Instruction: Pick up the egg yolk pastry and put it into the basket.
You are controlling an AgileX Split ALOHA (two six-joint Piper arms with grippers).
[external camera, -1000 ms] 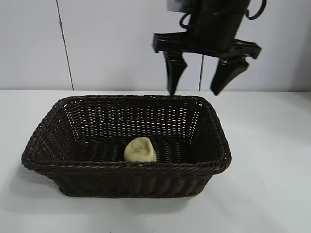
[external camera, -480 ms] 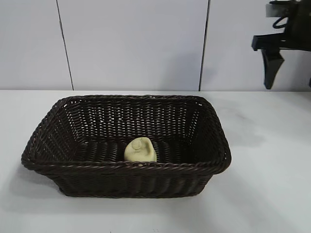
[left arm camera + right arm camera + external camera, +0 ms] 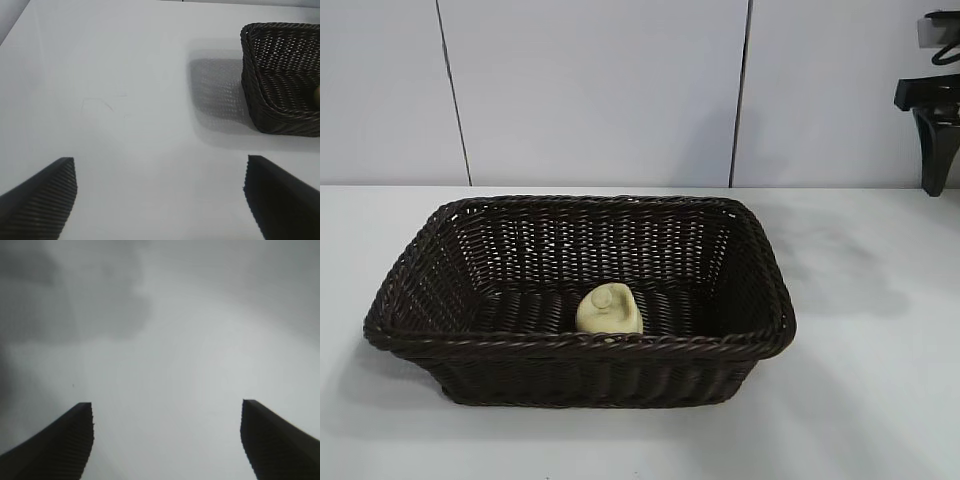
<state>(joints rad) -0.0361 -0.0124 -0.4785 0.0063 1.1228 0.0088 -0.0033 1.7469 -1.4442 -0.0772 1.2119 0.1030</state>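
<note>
The pale cream-yellow egg yolk pastry (image 3: 609, 310) lies inside the dark woven basket (image 3: 440, 340), near its front wall. The basket also shows in the left wrist view (image 3: 272, 115), far from that gripper. My right gripper's fingers (image 3: 934, 145) hang at the far right edge of the exterior view, well above the table and away from the basket. In the right wrist view my right gripper (image 3: 167, 412) is open and empty over bare white table. My left gripper (image 3: 160, 172) is open and empty over bare table; it is out of the exterior view.
The white table (image 3: 860, 400) spreads around the basket on all sides. A white panelled wall (image 3: 590, 90) stands behind it.
My right gripper has moved from above the basket's back right corner off to the far right edge, open and empty throughout. The pastry and basket have not moved.
</note>
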